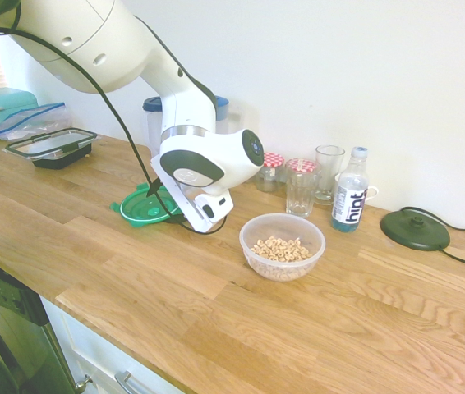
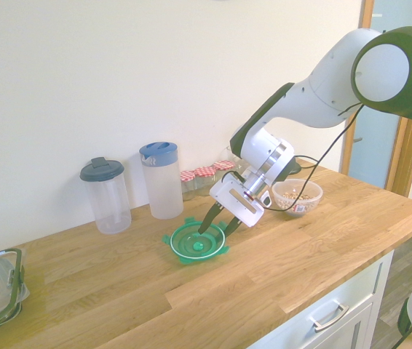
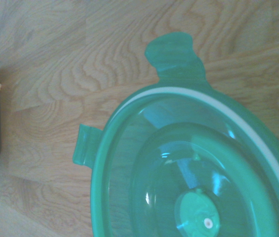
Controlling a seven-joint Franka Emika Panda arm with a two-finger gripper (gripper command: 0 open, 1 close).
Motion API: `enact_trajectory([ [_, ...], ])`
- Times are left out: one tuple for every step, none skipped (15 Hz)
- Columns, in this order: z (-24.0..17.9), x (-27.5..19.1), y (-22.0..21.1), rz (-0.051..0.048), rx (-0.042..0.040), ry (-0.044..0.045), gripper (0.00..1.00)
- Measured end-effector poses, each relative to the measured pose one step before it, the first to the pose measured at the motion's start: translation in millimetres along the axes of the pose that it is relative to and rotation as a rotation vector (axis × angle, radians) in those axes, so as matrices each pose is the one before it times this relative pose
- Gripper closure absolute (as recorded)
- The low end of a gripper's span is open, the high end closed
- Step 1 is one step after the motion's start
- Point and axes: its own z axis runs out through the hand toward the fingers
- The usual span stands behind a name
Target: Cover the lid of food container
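Pincer [image 2: 219, 227] spread apart astride green lid [image 2: 197, 243] rim on bench [image 2: 322, 247]; best squeezed squarely, lifted level toward cereal container [image 2: 297, 195].

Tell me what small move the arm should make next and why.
Probably close the gripper on the lid. Its fingers stand apart at the lid's rim, the lid lies on the counter, and the food container is uncovered.

We see round green plastic lid [image 2: 198, 244] w/ white ring, clear plastic bowl [image 1: 283, 245] of tan cereal, red-checked jar caps [image 1: 273, 159], light wood-grain table [image 1: 216, 304].
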Motion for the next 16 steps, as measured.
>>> enact_trajectory([
  [0.94, 0.18, 2.07, -0.00098, 0.00382, 0.00170, 1.00],
  [1.91, -0.28, 3.06, -0.00050, 0.00632, -0.00076, 1.00],
  [1.97, -0.53, 2.95, -0.00055, 0.00918, -0.00300, 1.00],
  [1.84, -0.38, 3.30, 0.00143, 0.00943, -0.00186, 1.00],
  [1.36, -0.13, 3.00, 0.00071, 0.00465, 0.00045, 1.00],
  [1.07, -0.11, 2.86, 0.00250, 0.00739, 0.00122, 1.00],
  [-0.34, -0.89, 1.24, -0.00783, -0.00013, 0.00748, 1.00],
  [0.38, -1.85, 1.63, -0.00581, -0.00437, 0.01150, 1.00],
  [0.97, -3.25, 1.88, -0.00519, -0.00562, 0.00991, 1.00],
  [0.46, -3.64, 3.08, -0.00254, -0.00526, 0.00808, 1.00],
  [0.47, -4.27, 3.36, -0.00231, -0.00558, 0.00773, 1.00],
  [0.68, -4.11, 2.42, -0.00043, -0.00401, 0.00232, 1.00],
  [0.52, -3.48, 2.52, 0.00284, -0.00054, -0.00260, 1.00],
  [-0.31, -3.00, 2.26, 0.00188, -0.00044, -0.00212, 1.00],
  [0.04, -2.91, 1.82, 0.00110, -0.00055, -0.00409, 1.00],
  [0.23, -2.61, 1.12, -0.00192, -0.00850, -0.00558, 1.00],
])
